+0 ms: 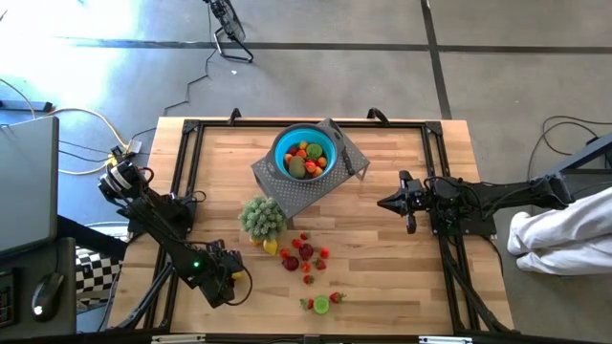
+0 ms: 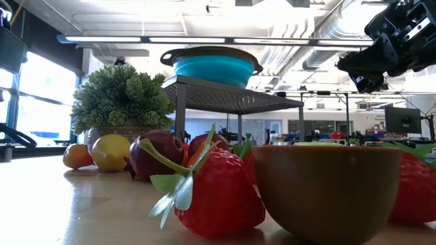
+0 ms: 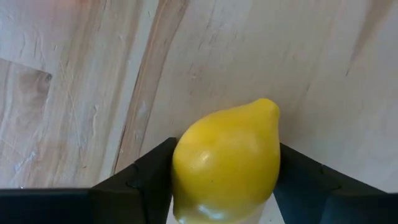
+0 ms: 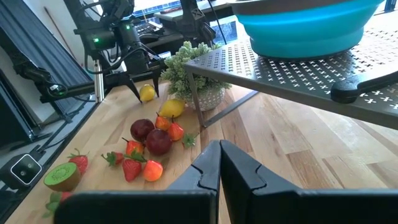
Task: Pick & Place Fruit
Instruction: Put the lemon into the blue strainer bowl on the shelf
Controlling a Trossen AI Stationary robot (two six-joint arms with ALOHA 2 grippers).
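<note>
Your left gripper (image 4: pixel 142 94) holds a lemon (image 3: pixel 225 160) between its fingers, just above the table (image 1: pixel 402 277) near its front-left corner. The other fruit (image 1: pixel 304 253) lies mid-table, more in the bowl (image 1: pixel 305 151) behind. Your right gripper (image 1: pixel 386 204) waits closed near the right edge.

Left claw (image 4: pixel 138 92) hangs above the table's near-left part, fingers apart; right claw (image 1: pixel 384 204), fingers together, waits mid-right.
</note>
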